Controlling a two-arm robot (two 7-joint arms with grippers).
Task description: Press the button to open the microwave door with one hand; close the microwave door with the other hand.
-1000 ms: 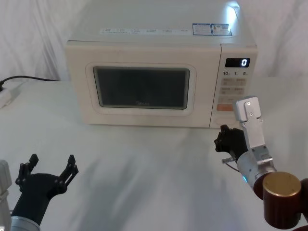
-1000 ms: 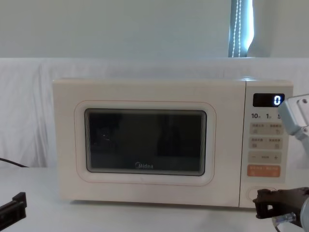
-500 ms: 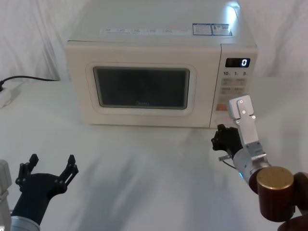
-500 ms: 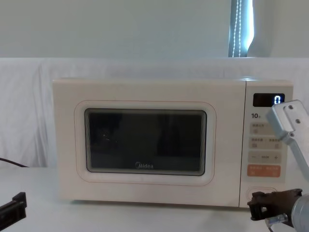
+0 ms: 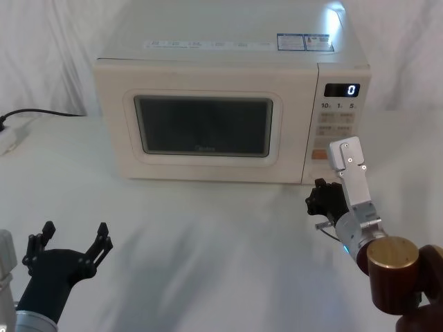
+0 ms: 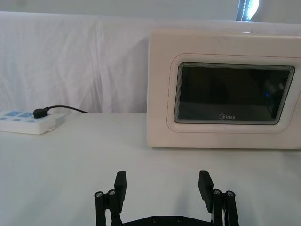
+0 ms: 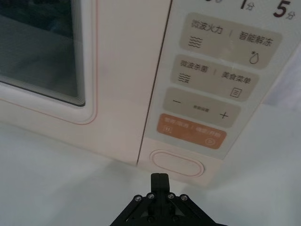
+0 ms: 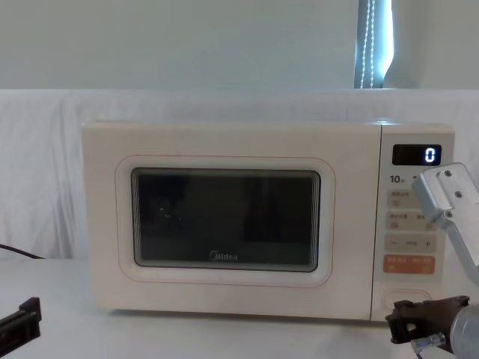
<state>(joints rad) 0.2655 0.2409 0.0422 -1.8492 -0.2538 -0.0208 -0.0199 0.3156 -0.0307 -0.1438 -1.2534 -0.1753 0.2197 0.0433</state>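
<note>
The button [image 7: 178, 163] sits just beyond the right tool [image 7: 159, 178], fingers together.

button [image 8: 406, 300]: partly behind right pincer [image 8: 404, 324] | left pincer [image 8: 19, 320]: cut by chest-view edge

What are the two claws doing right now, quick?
Left claw: open, holding nothing, low over the table.
Right claw: shut, holding nothing, tip just short of the button.
</note>
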